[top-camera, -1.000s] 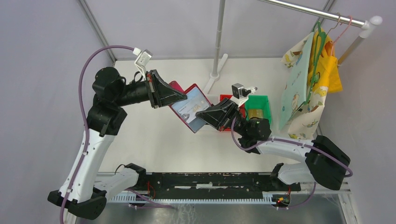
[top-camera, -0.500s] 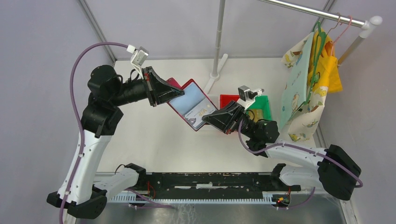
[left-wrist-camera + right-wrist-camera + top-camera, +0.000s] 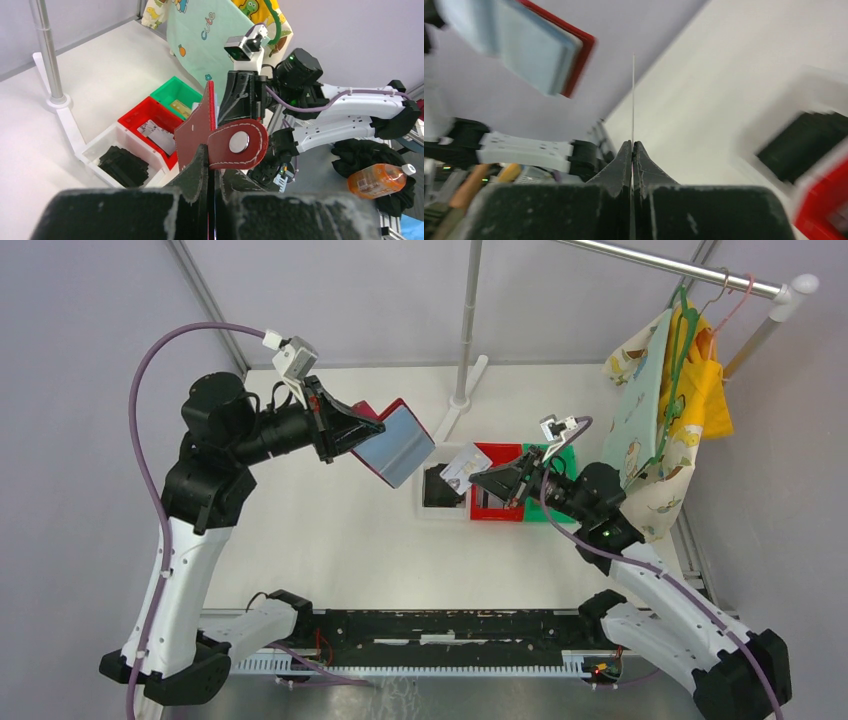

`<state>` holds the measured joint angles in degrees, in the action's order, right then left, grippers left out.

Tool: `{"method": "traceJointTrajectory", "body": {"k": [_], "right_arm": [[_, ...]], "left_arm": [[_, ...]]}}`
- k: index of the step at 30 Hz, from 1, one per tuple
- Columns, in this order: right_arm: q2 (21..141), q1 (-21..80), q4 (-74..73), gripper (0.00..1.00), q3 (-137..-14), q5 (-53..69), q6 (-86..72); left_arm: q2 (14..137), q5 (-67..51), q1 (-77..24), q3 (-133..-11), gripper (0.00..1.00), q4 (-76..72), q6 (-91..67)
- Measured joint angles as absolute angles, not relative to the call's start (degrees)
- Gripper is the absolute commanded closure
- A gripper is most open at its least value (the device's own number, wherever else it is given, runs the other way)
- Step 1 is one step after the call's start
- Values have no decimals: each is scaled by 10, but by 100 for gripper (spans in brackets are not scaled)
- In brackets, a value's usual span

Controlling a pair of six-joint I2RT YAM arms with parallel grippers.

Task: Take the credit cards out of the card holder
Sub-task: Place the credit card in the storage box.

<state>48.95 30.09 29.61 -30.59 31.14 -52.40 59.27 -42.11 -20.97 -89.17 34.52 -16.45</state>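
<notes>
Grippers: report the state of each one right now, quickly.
Left gripper: closed, holding the card holder.
Right gripper: closed, holding a credit card.

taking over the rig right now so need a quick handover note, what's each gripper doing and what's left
Left gripper: jaws shut on the small red folding wallet, held open in the air.
Right gripper: jaws shut on a thin pale card, clear of the wallet.
Done: dark cards in the white plastic bin, silvery cards in the red plastic bin, golden card in the green plastic bin.
Left: bin this card; cannot tell if pockets hold more.
</notes>
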Motion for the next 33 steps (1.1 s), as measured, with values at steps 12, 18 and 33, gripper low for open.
{"method": "traceJointTrajectory", "body": {"k": [12, 18, 33], "right_arm": [[566, 218, -130, 100, -427, 216, -240], [650, 212, -177, 100, -441, 161, -175], [804, 211, -159, 100, -495, 168, -110]], "left_arm": [[611, -422, -210, -903, 98, 378, -148], [610, -426, -210, -904, 98, 383, -145], [606, -442, -210, -904, 98, 389, -145]]}}
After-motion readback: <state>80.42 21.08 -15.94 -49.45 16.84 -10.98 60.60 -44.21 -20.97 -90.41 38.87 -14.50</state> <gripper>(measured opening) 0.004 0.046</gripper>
